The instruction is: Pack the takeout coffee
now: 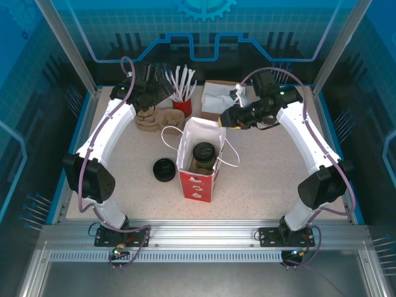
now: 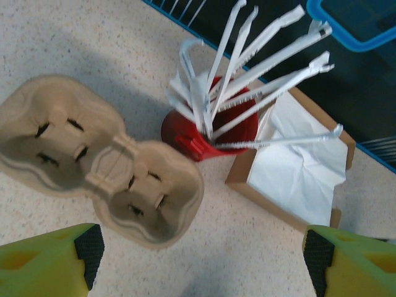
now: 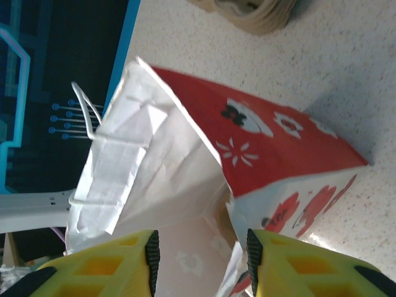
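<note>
Sitting in paper bag [image 1: 197, 182]: takeout coffee [image 1: 203, 150]; left tool [image 2: 203, 250] spread wide, right tool [image 3: 199, 253] parted, both empty.

Bag [image 1: 197, 168] stands mid-table with its mouth open upward. The cup [image 1: 203, 153] takes most of the inside, so little room is left beside it. Handles [image 1: 236, 162] loop out left and right of the rim and foul side approaches. Lids [image 1: 164, 169] are just left of the bag, with a narrow gap between. The table [image 1: 266, 179] is bare right of the bag and along the near strip. The far edge is crowded: tray [image 1: 158, 119], straw cup [image 1: 182, 107] and box [image 1: 218, 98] stand close together. Right gripper [image 1: 226, 117] hangs close above the bag's far-right rim.
</note>
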Action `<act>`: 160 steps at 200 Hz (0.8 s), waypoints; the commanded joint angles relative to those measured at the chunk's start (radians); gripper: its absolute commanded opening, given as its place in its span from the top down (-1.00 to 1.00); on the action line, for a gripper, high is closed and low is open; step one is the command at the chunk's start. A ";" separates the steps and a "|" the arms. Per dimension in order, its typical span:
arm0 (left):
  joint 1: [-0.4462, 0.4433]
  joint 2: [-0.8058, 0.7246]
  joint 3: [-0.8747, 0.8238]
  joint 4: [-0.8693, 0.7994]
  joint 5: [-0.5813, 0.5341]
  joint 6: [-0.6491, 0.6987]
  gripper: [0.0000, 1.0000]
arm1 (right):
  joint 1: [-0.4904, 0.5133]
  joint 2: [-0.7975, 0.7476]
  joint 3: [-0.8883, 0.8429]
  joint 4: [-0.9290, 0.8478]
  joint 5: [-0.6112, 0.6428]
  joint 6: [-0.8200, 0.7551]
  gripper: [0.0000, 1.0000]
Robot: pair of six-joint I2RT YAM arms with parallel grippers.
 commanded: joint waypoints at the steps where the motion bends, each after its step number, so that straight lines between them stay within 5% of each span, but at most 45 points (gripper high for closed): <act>1: 0.029 0.038 0.039 0.084 0.036 0.035 -0.68 | -0.037 0.012 0.076 -0.037 0.012 -0.015 0.10; 67: 0.100 0.193 0.188 0.075 0.110 0.023 -0.25 | -0.123 -0.029 0.110 0.004 0.037 0.013 0.10; 160: 0.086 0.224 0.284 0.104 0.093 0.176 -0.18 | -0.149 -0.151 0.027 0.213 0.096 0.125 0.10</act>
